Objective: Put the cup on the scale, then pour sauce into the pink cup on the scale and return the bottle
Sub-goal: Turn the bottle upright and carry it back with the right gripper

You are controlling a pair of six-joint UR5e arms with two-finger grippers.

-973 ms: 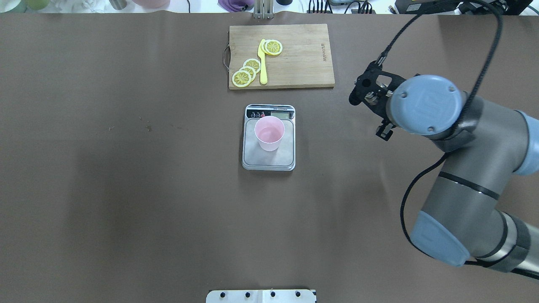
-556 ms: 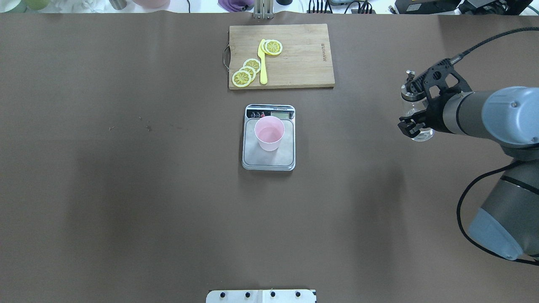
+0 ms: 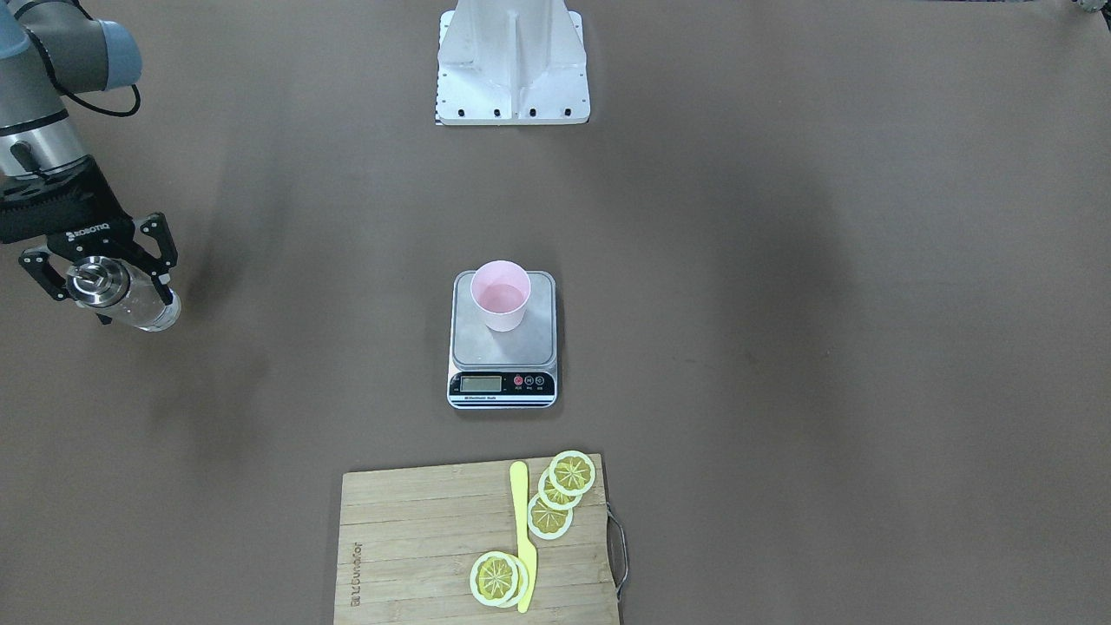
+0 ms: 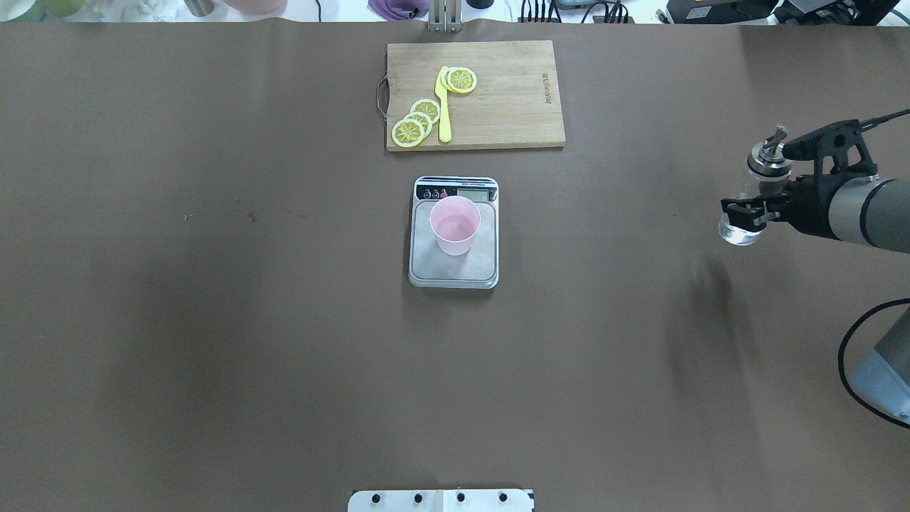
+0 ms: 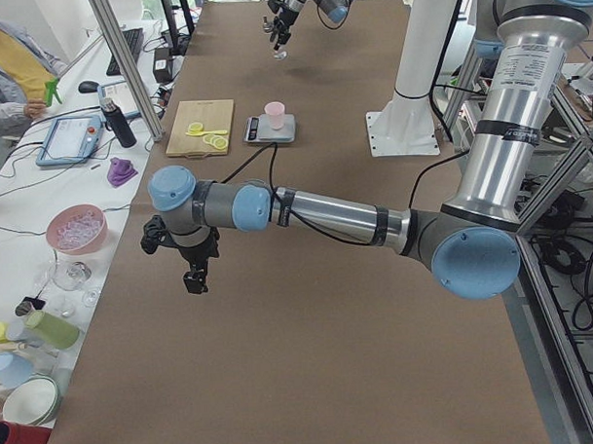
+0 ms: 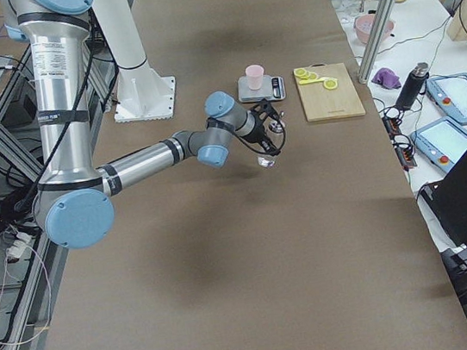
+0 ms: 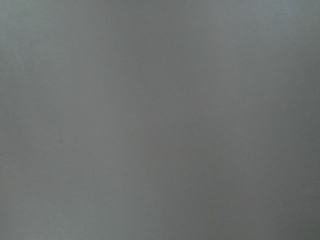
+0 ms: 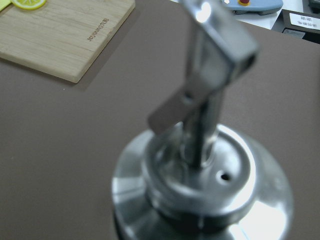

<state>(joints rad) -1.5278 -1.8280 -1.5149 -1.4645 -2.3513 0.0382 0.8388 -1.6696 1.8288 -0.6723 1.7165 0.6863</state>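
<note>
The pale pink cup (image 4: 455, 226) stands upright on the silver scale (image 4: 455, 274) at mid-table; both also show in the front-facing view, cup (image 3: 500, 295) and scale (image 3: 486, 351). My right gripper (image 4: 746, 211) is shut on the clear glass bottle (image 4: 743, 227) and holds it nearly upright above the table, far to the right of the scale. The bottle's metal collar and spout (image 8: 200, 165) fill the right wrist view. In the front-facing view the bottle (image 3: 130, 299) is at the left edge. My left gripper (image 5: 193, 279) shows only in the exterior left view; it is empty, but I cannot tell whether it is open or shut.
A bamboo cutting board (image 4: 505, 107) with lemon slices (image 4: 416, 122) and a yellow knife (image 4: 444, 107) lies behind the scale. The robot's white base plate (image 3: 512, 78) is at the near table edge. The left wrist view shows only bare brown table.
My right arm has swung to the right with the bottle in its grip, away from the scale. The cup and scale have not moved.
</note>
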